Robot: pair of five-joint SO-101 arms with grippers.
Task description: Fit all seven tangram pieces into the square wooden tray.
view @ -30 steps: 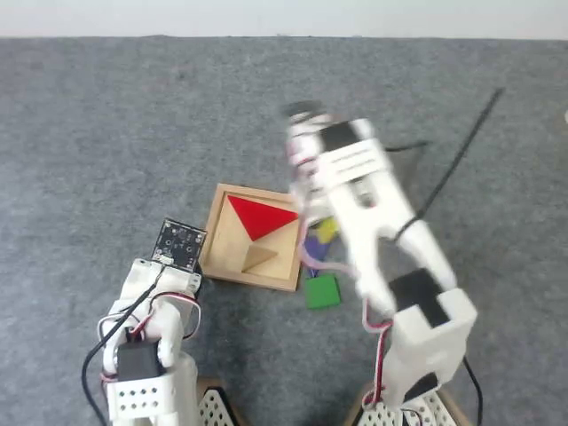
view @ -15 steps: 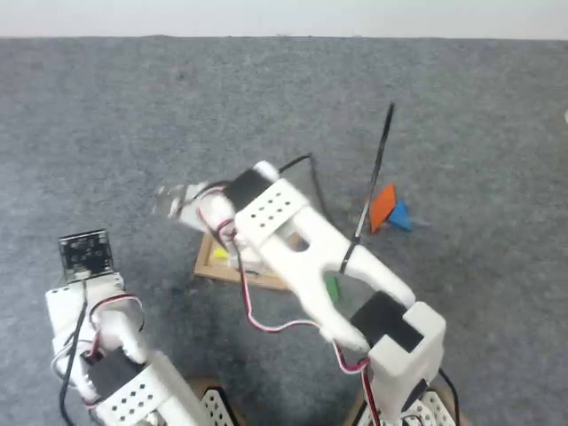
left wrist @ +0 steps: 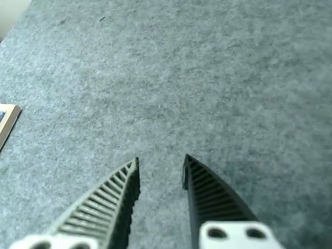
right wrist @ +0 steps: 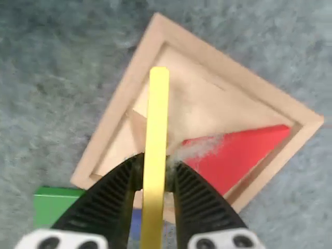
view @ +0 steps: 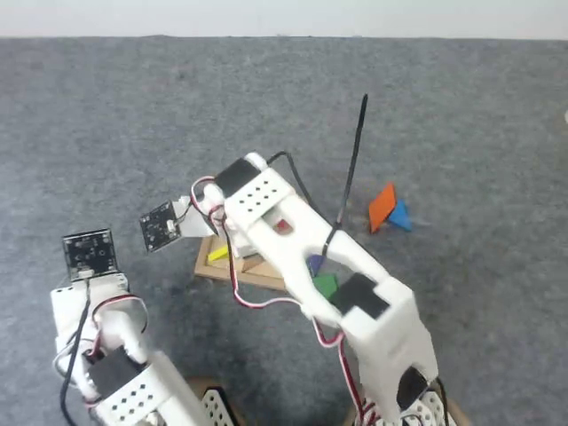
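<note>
Standing on edge over the square wooden tray (right wrist: 223,59), the yellow piece (right wrist: 158,104) is pinched between the right gripper (right wrist: 155,162) fingers. Its long axis points straight out from the jaws across the tray's bare part, just beside the red triangle (right wrist: 241,148) that lies flat inside. A green piece (right wrist: 52,205) lies on the grey carpet (view: 133,106) just outside the tray rim, with an orange piece (view: 382,206) and a blue piece (view: 401,216) side by side well apart from the tray. The left gripper (left wrist: 161,168) hangs over bare carpet, fingers narrowly parted, holding nothing.
</note>
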